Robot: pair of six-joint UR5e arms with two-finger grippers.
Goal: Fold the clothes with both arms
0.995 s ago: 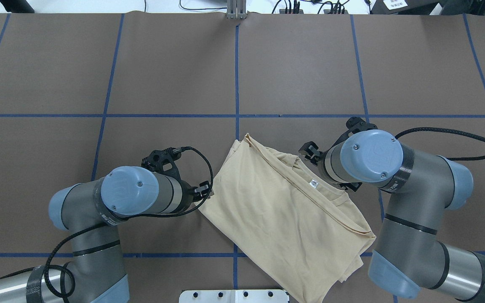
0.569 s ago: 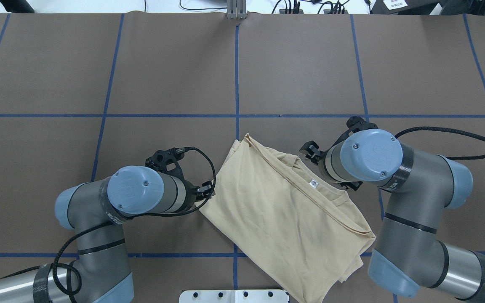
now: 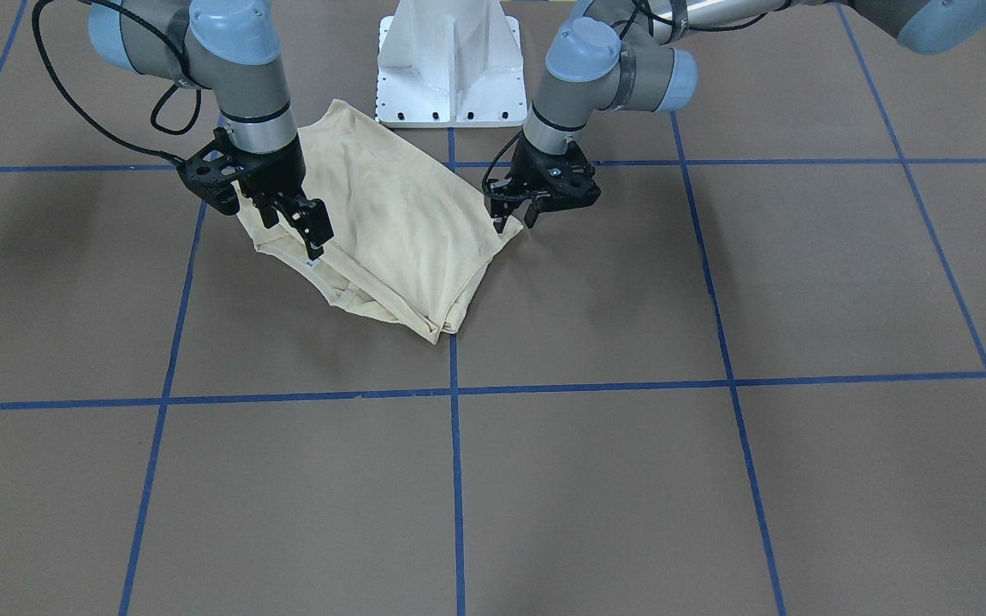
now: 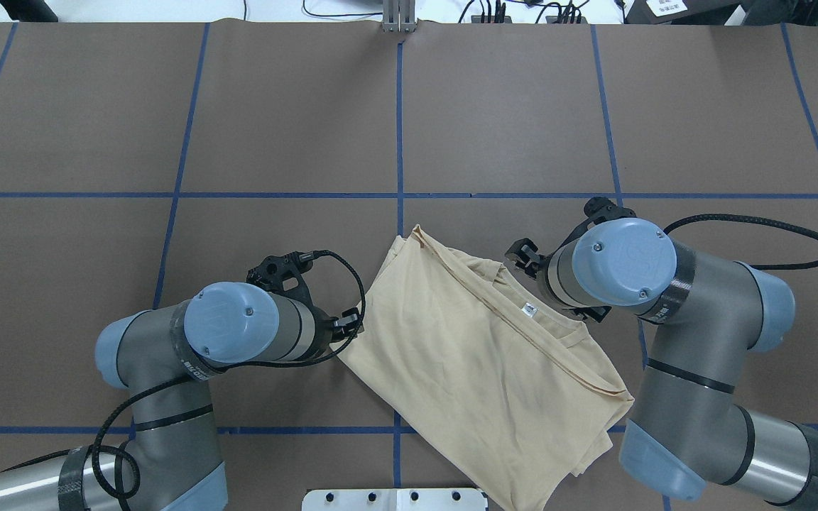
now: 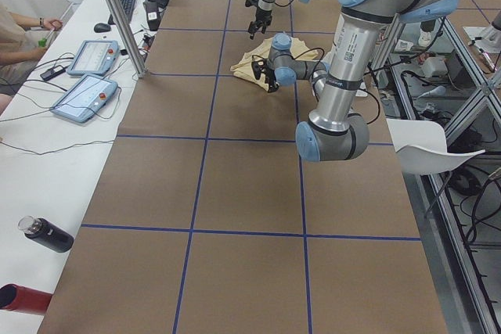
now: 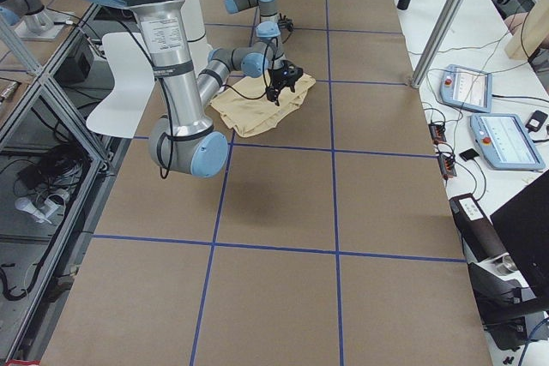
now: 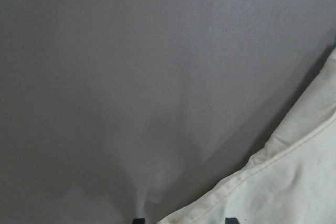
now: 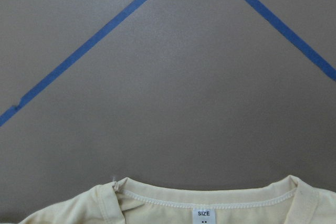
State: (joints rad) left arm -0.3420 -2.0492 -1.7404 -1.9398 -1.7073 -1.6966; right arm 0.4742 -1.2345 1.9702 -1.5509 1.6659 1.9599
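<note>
The folded cream T-shirt (image 4: 480, 369) lies at lower centre on the tabletop (image 4: 238, 128). The left hand (image 3: 514, 224), released, straddles its hem. The right hand (image 3: 294, 229), also released, hangs over the collar.

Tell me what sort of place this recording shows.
Probably a robotics lab workcell: the left arm and right arm reach over a brown table gridded with blue tape, and teach pendants lie on a side bench beside a seated person.
</note>
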